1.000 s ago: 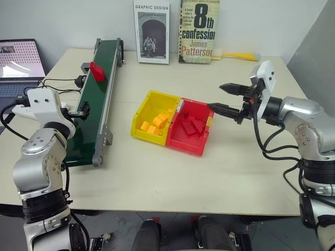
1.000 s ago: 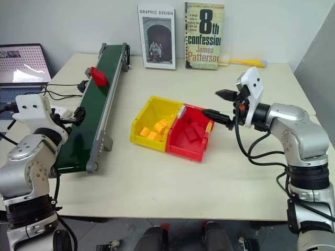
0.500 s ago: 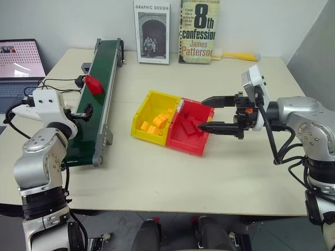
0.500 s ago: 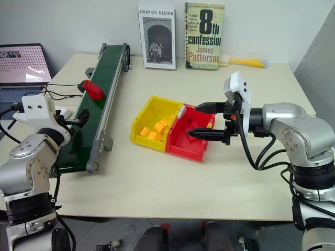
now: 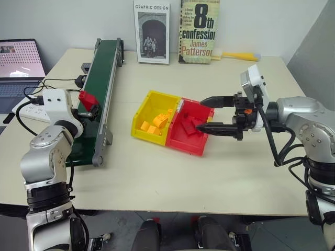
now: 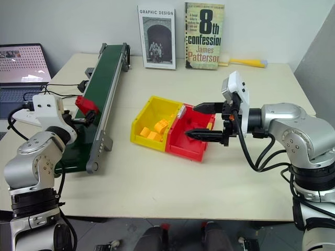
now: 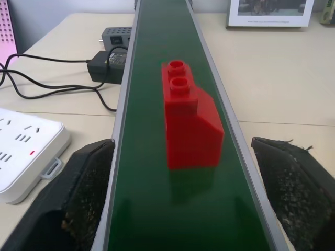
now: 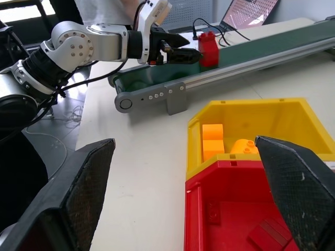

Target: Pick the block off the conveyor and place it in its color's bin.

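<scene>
On the conveyor (image 5: 99, 78), at nine o'clock from the red bin (image 5: 189, 128), the red block (image 7: 189, 121) stands between the left gripper's (image 7: 191, 201) spread fingers, untouched. Over the bin, the right gripper (image 5: 205, 112) hangs, fingers apart and empty.

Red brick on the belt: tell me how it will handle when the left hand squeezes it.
The brick looks like moulded hard plastic, so probably stiff and light. Its glossy, sloped side may slip against a finger. It stands taller than it is wide on the belt, so an off-centre push could tip it.
</scene>
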